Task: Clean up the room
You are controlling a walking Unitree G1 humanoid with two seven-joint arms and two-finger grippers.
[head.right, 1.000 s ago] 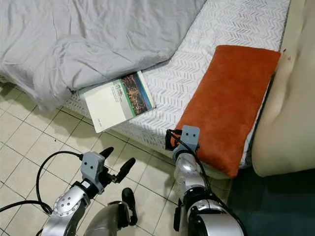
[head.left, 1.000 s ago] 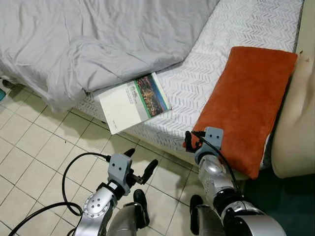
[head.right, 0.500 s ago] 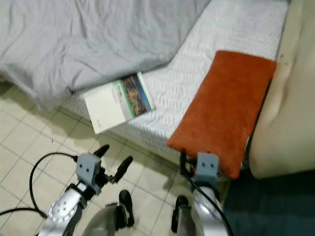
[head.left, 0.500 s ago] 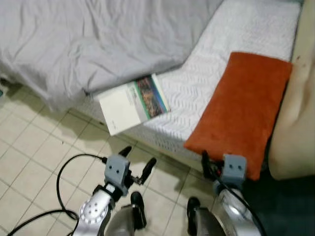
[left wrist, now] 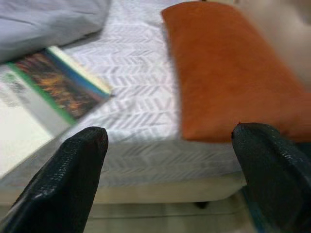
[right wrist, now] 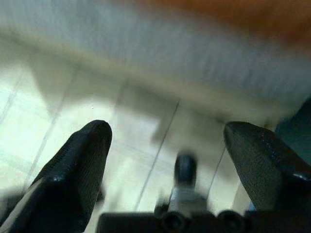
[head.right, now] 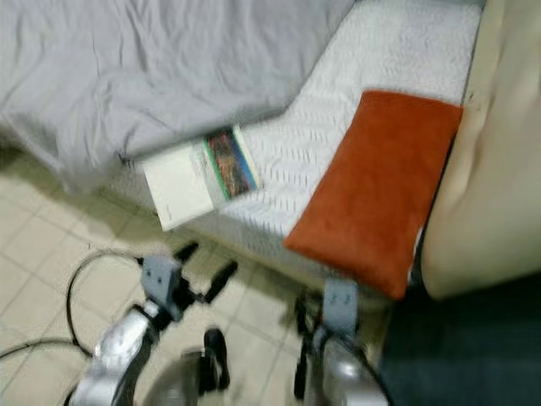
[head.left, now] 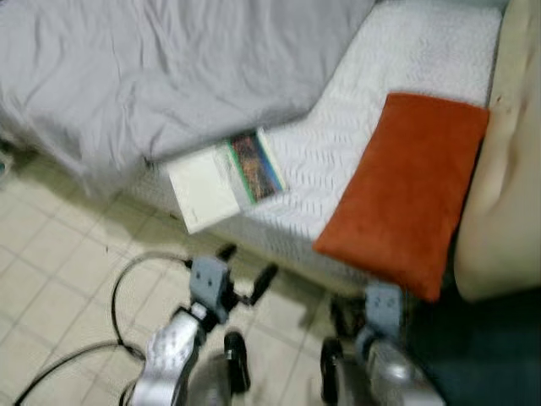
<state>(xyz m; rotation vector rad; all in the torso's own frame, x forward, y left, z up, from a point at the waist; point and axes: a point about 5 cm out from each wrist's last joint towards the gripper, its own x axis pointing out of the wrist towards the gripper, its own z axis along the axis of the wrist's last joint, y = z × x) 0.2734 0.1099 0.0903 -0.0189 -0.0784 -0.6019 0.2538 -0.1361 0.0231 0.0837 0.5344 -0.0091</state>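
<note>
Both end effectors, left [head.left: 245, 275] and right [right wrist: 167, 167], hang spread and empty; the book [head.left: 224, 177] overhanging the bed [head.left: 397, 59] edge could slip if nudged.

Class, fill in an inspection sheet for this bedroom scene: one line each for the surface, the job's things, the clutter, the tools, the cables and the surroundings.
Surface: bed with a white patterned cover; tiled floor below.
Job's things: book at the bed's edge, partly overhanging it; orange pillow at the edge; grey blanket bunched, drooping toward the floor.
Clutter: nothing seen on the floor.
Tools: left tool open, empty, over the floor facing the bed; right tool open, empty, low over the floor by the bed.
Cables: black cable looping at the left arm.
Surroundings: beige headboard on the right; views blurred.
</note>
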